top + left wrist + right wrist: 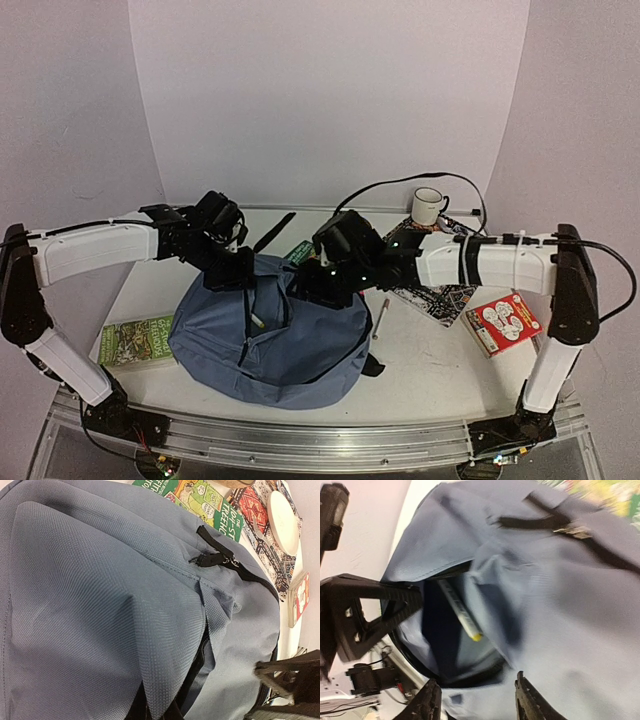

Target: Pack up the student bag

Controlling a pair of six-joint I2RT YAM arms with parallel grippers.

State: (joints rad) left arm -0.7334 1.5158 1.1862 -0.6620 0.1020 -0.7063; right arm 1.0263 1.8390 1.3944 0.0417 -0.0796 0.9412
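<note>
The student bag (290,350) sits slumped in the middle of the white surface (430,365), between the two arms, with its top zip undone. It looks to be all soft cloth with no frame, so I'd expect it to sag and fold wherever it is lifted, and I'd guess it is light, with little inside. The weave is coarse, not slippery; the best holds seem to be the hemmed rim of the mouth, the black zip pull (212,559) or the straps. The left hand (238,270) is clenched on that rim, holding the mouth apart. The right hand (477,700) hangs over the opening with fingers spread, gripping nothing; a pen (462,614) with a yellow tip lies just inside. Around the bag are a green book (135,340) on the left, a red book (503,322) and a pencil (381,317) on the right, and a mug (430,205) at the back — pale walls close it in on three sides
</note>
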